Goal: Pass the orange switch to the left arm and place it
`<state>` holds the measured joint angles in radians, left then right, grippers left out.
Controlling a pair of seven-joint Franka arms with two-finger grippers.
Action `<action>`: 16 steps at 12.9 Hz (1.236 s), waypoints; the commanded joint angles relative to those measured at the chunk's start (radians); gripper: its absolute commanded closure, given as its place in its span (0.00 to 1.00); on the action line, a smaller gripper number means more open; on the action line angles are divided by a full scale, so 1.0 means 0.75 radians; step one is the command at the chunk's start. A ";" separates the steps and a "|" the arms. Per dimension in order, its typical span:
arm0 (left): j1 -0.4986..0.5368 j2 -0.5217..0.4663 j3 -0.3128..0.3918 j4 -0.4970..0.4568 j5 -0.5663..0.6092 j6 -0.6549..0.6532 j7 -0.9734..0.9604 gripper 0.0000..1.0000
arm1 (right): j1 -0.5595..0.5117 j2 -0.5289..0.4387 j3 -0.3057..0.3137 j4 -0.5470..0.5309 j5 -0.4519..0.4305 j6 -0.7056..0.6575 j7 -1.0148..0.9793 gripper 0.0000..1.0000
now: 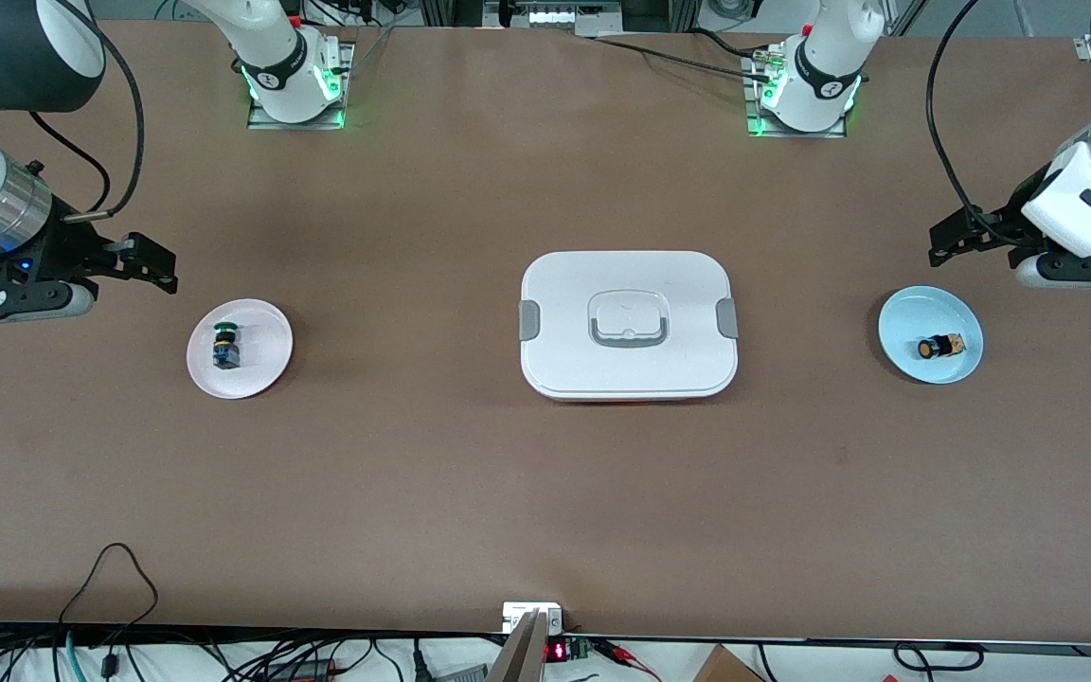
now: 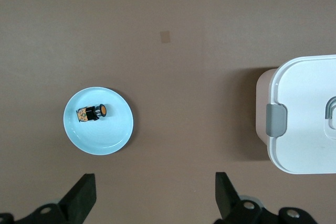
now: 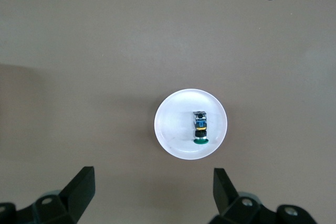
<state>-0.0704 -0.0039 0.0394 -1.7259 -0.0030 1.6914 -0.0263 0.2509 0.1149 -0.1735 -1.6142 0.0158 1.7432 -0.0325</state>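
Lying on its side on the light-blue plate (image 1: 930,334), the orange switch (image 1: 939,347) sits at 7 o'clock from the left gripper (image 1: 957,235) in the front view; the box (image 1: 629,325) stands mid-table. Left wrist view: jaws spread wide, empty, switch (image 2: 93,112) at 11 o'clock. Right wrist view: right gripper (image 3: 152,187) wide open, empty, waiting above the green switch (image 3: 199,127).

We see the box (image 1: 629,325) mid-table, between two plates. The orange switch (image 1: 940,347) lies on its side in the plate (image 1: 905,322) toward the left arm's end; the other switch (image 1: 224,345) lies in the plate (image 1: 261,365) toward the right arm's end. Both plates sit well apart from the box
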 commanded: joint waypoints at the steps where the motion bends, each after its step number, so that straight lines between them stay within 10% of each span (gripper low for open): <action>1: 0.018 0.026 -0.014 0.041 0.022 -0.011 0.029 0.00 | -0.001 -0.004 0.004 0.003 0.018 -0.009 0.019 0.00; 16: 0.014 0.036 -0.020 0.049 0.029 -0.032 0.023 0.00 | -0.003 -0.004 0.004 0.003 0.020 -0.005 0.019 0.00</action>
<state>-0.0681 0.0091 0.0328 -1.7207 -0.0012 1.6894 -0.0258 0.2509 0.1149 -0.1735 -1.6142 0.0158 1.7429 -0.0324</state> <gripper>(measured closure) 0.000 0.000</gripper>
